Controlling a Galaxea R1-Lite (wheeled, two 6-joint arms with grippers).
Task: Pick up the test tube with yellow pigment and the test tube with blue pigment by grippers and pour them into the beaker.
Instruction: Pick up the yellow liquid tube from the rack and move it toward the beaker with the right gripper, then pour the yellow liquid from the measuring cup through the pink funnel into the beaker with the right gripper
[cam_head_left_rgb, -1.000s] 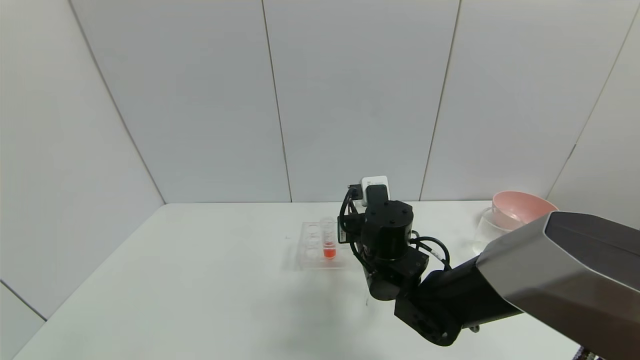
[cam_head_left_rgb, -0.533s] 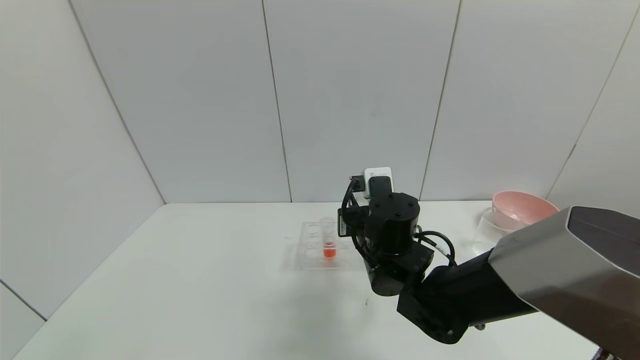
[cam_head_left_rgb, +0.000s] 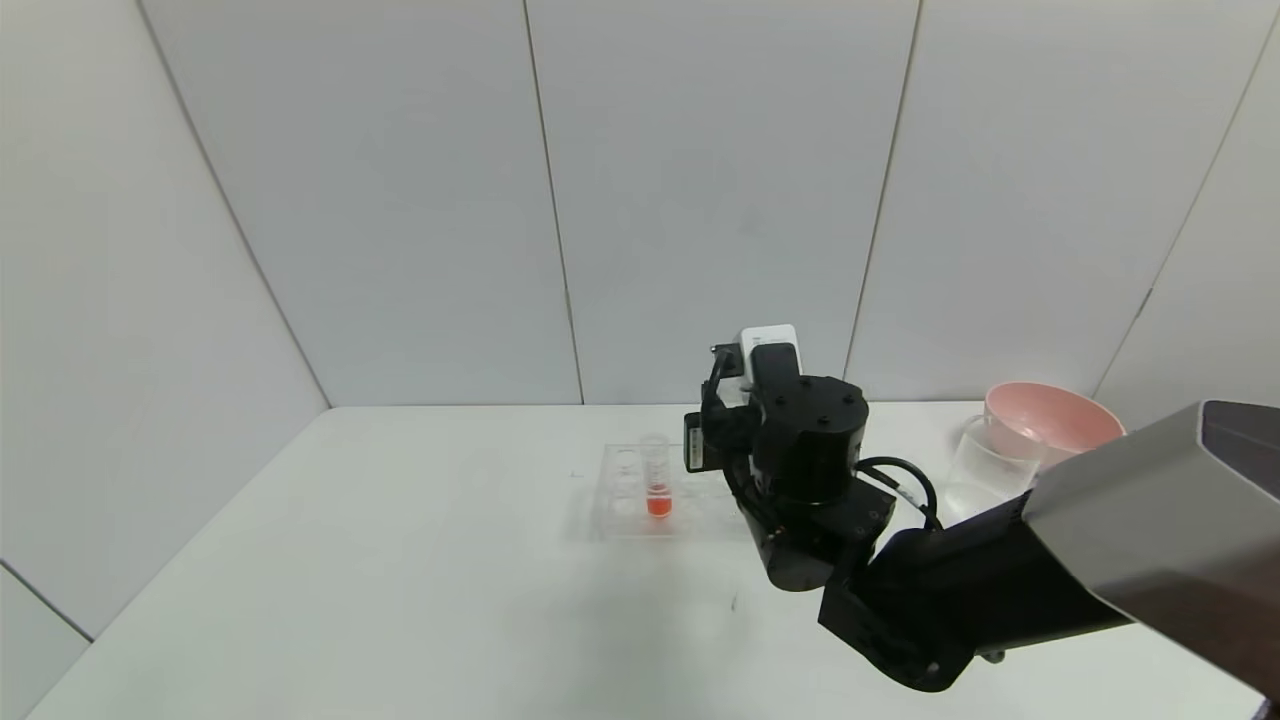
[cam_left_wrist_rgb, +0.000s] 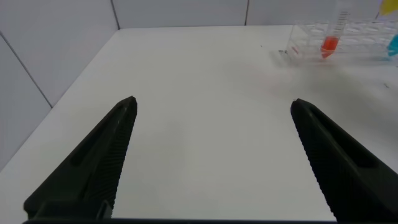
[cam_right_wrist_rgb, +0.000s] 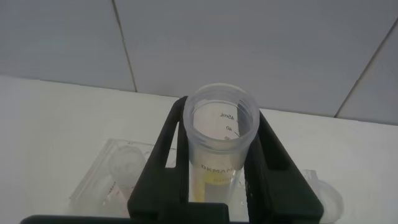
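My right gripper (cam_right_wrist_rgb: 221, 115) is shut on the test tube with yellow pigment (cam_right_wrist_rgb: 219, 134), a clear graduated tube held upright with yellow liquid low inside it. In the head view the right wrist (cam_head_left_rgb: 805, 440) hovers in front of the right half of the clear tube rack (cam_head_left_rgb: 625, 495) and hides the held tube. The test tube with blue pigment (cam_left_wrist_rgb: 393, 45) shows at the edge of the left wrist view, in the rack (cam_left_wrist_rgb: 305, 43). A clear beaker (cam_head_left_rgb: 985, 470) stands at the table's right. My left gripper (cam_left_wrist_rgb: 212, 104) is open and empty over bare table.
A tube of orange-red liquid (cam_head_left_rgb: 657, 485) stands in the rack, also seen in the left wrist view (cam_left_wrist_rgb: 331, 37). A pink bowl (cam_head_left_rgb: 1045, 420) sits behind the beaker at the back right. White walls close the table's back and left.
My right arm has risen a little, with the tube in its grip. The orange-red tube and rack have not moved.
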